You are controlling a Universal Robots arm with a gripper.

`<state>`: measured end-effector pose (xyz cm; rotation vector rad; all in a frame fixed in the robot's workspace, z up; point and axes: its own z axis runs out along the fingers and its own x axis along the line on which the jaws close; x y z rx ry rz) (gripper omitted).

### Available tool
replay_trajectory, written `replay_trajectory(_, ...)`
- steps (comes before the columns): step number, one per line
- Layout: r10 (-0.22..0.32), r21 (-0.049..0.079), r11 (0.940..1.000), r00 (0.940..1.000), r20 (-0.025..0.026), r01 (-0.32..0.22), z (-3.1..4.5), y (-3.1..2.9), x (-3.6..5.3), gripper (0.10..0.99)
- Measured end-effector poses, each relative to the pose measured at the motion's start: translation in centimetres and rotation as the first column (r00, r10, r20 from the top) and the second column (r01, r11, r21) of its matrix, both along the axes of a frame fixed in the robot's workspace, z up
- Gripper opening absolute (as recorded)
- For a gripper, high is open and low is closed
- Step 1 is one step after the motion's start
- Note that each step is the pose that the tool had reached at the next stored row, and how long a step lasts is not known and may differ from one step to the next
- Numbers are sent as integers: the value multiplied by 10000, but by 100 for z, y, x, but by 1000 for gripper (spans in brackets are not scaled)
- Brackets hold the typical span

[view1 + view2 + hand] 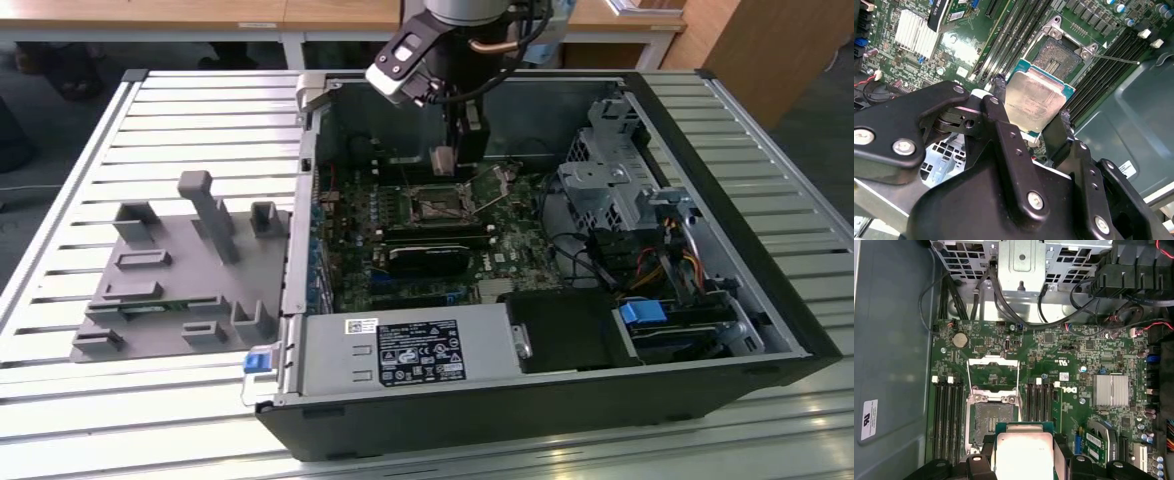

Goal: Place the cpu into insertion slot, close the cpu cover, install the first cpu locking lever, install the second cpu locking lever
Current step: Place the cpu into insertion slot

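1. Exterior view, arm: I log the black two-fingered gripper [454,158] reaching down into the open black desktop computer case [534,425]. It hangs just above the insertion slot [434,208], a small square dark socket with a silver metal rim.
2. Gripper state: in the second wrist view its black fingers [1058,135] are closed part-way, clamped on two opposite edges of the chip.
3. Held item: the cpu [1036,95] [1023,452] is a small flat square chip with a pale silver metal face and a teal border. It sits near the insertion slot but clear of it, not seated.
4. Insertion slot [993,422] [1063,56]: the dark contact field is exposed.
5. The cpu cover [993,359], a thin silver metal frame with a square cut-out, is swung open. It stands at the slot's edge farthest from the chip.
6. A thin silver wire lever [1114,59] sticks out from one corner of the slot.
7. Long black narrow memory slots [946,415] flank the slot on both sides.
8. A green motherboard [1079,355] carries the slot.
9. A grey moulded fixture [160,290] lies on the grey slatted table [80,400], outside the case and well apart from the slot.
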<state>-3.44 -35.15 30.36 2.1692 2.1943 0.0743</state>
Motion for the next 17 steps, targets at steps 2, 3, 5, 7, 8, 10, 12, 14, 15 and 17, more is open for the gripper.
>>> replay_trajectory(2, 0, 0, 10000, 10000, 3, 0, -13, 0, 0, 541)
replay_trajectory(3, 0, 0, 10000, 10000, 4, 0, -19, 0, 0, 541)
replay_trajectory(5, 0, 0, 10000, 10000, 7, 0, -33, 0, 0, 541)
replay_trajectory(7, 0, 0, 10000, 10000, 8, 0, -46, 0, 0, 541)
replay_trajectory(8, 0, 0, 10000, 10000, 8, 0, -58, 0, 0, 541)
replay_trajectory(10, 0, -1, 10000, 10000, 8, 0, -65, 0, 0, 541)
replay_trajectory(12, 0, 1, 10000, 10000, 8, 0, -80, 0, 0, 541)
replay_trajectory(14, 0, -1, 10000, 10000, 8, 0, -86, 0, 0, 541)
replay_trajectory(15, 0, 0, 10000, 10000, 8, 0, -89, 0, 0, 541)
replay_trajectory(17, 0, 1, 10000, 10000, 8, 0, -97, 0, 0, 541)
